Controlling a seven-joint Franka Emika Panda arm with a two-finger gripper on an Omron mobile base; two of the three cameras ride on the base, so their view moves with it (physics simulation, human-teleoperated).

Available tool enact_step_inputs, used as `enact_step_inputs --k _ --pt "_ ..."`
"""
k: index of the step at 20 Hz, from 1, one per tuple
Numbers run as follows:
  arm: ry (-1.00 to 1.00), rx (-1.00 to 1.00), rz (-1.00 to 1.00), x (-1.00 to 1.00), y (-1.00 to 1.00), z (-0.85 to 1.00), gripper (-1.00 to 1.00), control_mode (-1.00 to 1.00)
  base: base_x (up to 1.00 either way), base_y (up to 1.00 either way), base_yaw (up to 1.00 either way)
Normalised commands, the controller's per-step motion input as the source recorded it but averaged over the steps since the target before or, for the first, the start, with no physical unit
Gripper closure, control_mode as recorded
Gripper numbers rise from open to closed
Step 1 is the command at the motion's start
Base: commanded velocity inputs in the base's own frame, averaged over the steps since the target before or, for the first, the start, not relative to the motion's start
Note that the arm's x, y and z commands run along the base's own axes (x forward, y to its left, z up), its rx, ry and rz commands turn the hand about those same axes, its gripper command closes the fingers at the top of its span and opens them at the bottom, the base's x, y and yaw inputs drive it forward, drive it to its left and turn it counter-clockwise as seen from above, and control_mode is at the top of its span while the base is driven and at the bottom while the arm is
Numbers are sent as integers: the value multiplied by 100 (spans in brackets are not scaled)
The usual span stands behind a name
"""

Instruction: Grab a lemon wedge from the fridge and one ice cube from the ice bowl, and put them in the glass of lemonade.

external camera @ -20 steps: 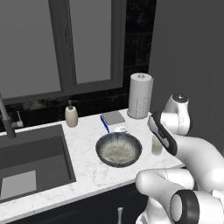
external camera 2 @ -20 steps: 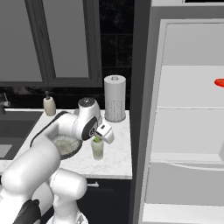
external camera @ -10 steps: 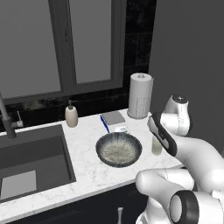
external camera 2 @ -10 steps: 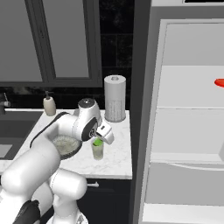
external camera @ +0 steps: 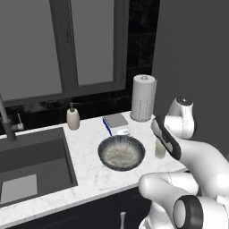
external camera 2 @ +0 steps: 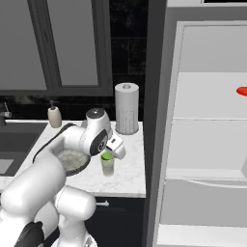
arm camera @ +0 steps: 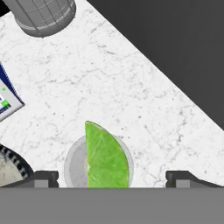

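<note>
My gripper (arm camera: 111, 177) hangs just above the glass of lemonade (external camera 2: 107, 167), its jaws open wide, with one fingertip (arm camera: 43, 177) on each side of the rim. The lemon wedge (arm camera: 105, 157), bright green with a pointed tip, rests in the mouth of the glass (arm camera: 74, 164), free of both fingers. In the right base view the wedge (external camera 2: 107, 156) shows as a green cap on the tumbler. The ice bowl (external camera: 120, 152) sits on the counter just left of the glass (external camera: 160, 150). To the right the fridge (external camera 2: 207, 144) stands open, showing white shelves.
A paper-towel roll (external camera: 143, 97) stands behind the glass, and a soap bottle (external camera: 73, 117) is by the sink (external camera: 31, 161). A blue-and-white box (external camera: 114, 123) lies behind the bowl. A flat red disc (external camera 2: 242, 90) lies on a fridge shelf. The counter edge runs close to the glass.
The jaws have gone from shut to wide open, letting go of the lemon wedge, which now sits in the top of the glass. The arm has barely moved.
</note>
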Motion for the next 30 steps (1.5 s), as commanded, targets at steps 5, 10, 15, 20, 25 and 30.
enact_step_inputs --k 5,10,15,20,25,30 --pt "-1 1 0 -23 0 18 -100 -100 0 0 0" --pt "-7 3 4 -34 0 36 -100 -100 0 0 0" --pt "-6 4 4 -31 0 38 -100 -100 0 0 0" --pt "-2 5 3 -42 0 47 -100 -100 0 0 0" --pt "-5 4 9 -60 5 58 -100 -100 0 0 0" --pt "-6 3 8 -69 2 50 -100 -100 0 0 0"
